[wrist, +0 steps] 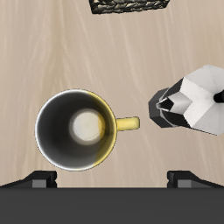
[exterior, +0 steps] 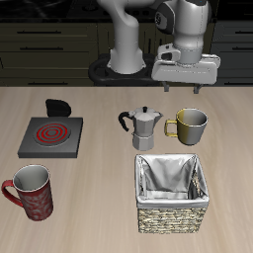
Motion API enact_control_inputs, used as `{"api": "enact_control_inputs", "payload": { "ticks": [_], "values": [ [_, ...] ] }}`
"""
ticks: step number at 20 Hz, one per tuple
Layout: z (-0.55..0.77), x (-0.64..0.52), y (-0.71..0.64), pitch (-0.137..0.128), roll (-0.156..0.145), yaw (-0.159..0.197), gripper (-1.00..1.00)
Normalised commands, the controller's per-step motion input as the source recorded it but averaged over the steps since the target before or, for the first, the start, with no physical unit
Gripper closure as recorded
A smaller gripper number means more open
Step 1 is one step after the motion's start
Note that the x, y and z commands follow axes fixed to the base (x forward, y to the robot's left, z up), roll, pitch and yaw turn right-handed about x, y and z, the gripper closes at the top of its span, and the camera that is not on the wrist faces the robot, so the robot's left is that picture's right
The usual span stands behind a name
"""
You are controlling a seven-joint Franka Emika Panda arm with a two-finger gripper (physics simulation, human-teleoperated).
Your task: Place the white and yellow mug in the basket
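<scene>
The white and yellow mug (exterior: 190,125) stands upright on the table beside the silver moka pot, its handle turned toward the pot. The wrist view looks straight down into its pale inside (wrist: 77,129). The woven basket (exterior: 172,190) with its white-grey lining sits nearer the table's front edge, in front of the mug and pot; its edge shows in the wrist view (wrist: 129,5). My gripper (exterior: 184,89) hangs open and empty above the mug, a little behind it. Its fingertips (wrist: 39,179) stand wide apart in the wrist view.
A silver moka pot (exterior: 145,126) with a black handle stands close beside the mug and shows in the wrist view (wrist: 192,102). A red patterned mug (exterior: 30,191) stands near the front edge. A small stove plate (exterior: 49,133) with a red coil lies farther back.
</scene>
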Motion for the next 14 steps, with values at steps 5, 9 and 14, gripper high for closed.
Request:
{"api": "enact_control_inputs", "payload": {
  "ticks": [5,9,14],
  "values": [
    [-0.27,-0.04,-0.03,-0.011,-0.006,-0.03,-1.0],
    [-0.16,-0.02,0.01,-0.013,0.024,0.0,-1.0],
    [-0.19,0.02,-0.01,-0.002,0.0,-0.038,-1.0]
  ]
}}
